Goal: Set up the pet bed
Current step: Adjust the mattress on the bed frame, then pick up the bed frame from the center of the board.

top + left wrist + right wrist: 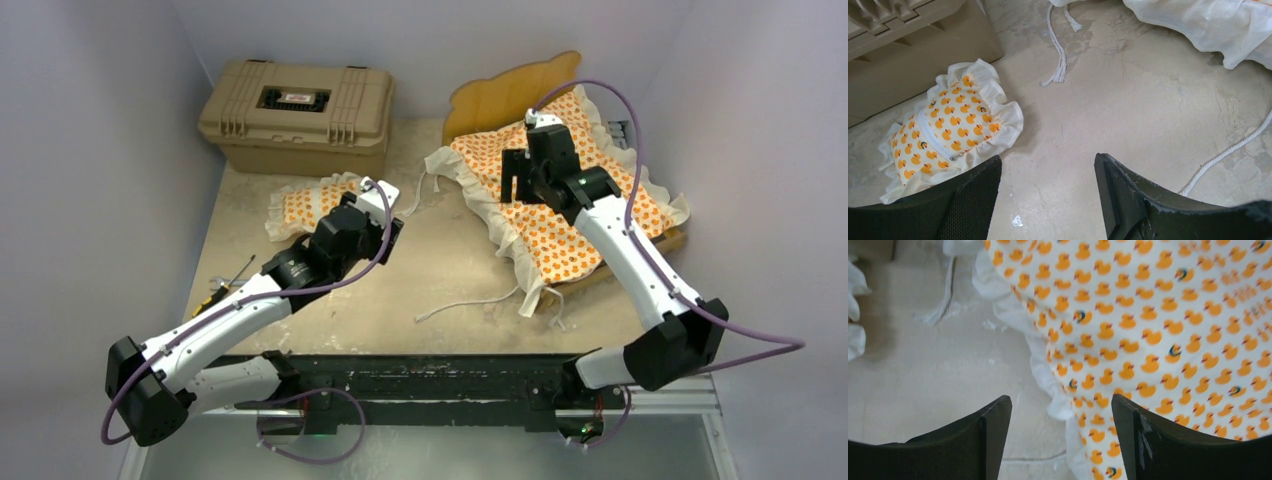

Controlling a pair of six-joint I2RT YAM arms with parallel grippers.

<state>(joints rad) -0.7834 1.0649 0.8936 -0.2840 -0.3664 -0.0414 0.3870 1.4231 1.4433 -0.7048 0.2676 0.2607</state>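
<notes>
My left tool is partly open w/ nothing in it, over the bare desk, right beside the little duck pillow. My right tool is open too, empty, above the frilly left edge of the duck cushion. Cushion lies crooked on the wood bed. Tan box sits back left.

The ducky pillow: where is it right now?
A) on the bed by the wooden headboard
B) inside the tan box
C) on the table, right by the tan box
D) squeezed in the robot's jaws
C: the pillow lies loose on the table, just in front of the closed tan box.
</notes>
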